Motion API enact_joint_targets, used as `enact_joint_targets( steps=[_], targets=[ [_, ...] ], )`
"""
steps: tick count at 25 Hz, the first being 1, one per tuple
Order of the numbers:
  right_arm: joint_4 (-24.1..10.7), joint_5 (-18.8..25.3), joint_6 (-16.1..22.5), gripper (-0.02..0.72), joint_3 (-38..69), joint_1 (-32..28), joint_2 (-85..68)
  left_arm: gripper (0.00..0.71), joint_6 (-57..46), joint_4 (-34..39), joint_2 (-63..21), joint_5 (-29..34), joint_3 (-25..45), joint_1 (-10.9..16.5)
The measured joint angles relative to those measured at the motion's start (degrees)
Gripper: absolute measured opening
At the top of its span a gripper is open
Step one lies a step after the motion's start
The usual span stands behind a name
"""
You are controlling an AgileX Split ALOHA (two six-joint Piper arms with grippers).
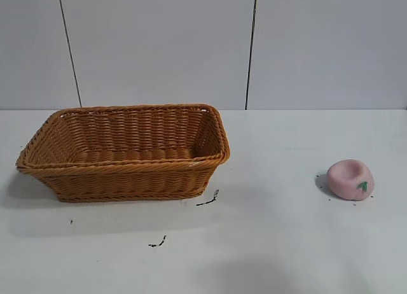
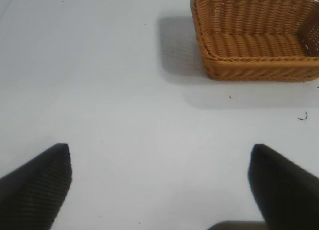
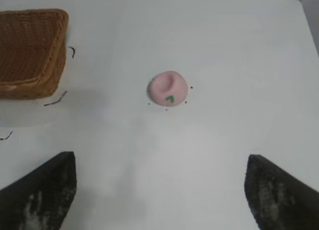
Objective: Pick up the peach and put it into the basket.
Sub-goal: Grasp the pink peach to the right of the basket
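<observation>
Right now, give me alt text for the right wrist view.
A small pink peach sits alone on the white table, ahead of the open right gripper. The corner of a wicker basket shows off to one side, apart from the peach.

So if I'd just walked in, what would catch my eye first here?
Most likely the basket, big, orange-brown and woven, sitting on the left part of the white table with nothing visible inside it. Next, the small pink peach, alone on the table far off to the basket's right. In the wrist views, the left end effector and the right end effector both hang open above the table, the right one facing the peach.
</observation>
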Motion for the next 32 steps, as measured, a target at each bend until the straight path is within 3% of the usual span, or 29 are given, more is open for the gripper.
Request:
enact_joint_targets(
  steps=[10, 19, 24, 32],
  targets=[
    [0.52, 1.86, -0.46, 0.632, -17.15, 0.0, 29.27, 0.693, 0.0, 0.0, 0.0, 0.0, 0.0, 0.0],
    [0.29, 1.55, -1.14, 0.632, -18.98, 1.68, 40.49, 0.693, 0.0, 0.0, 0.0, 0.0, 0.0, 0.0],
    [-0.76, -5.02, -1.05, 0.634, -19.47, 3.33, 41.39, 0.693, 0.0, 0.0, 0.0, 0.0, 0.0, 0.0],
    [-1.31, -8.4, -0.85, 0.634, -19.81, 3.33, 45.77, 0.693, 0.0, 0.0, 0.0, 0.0, 0.0, 0.0]
  ],
)
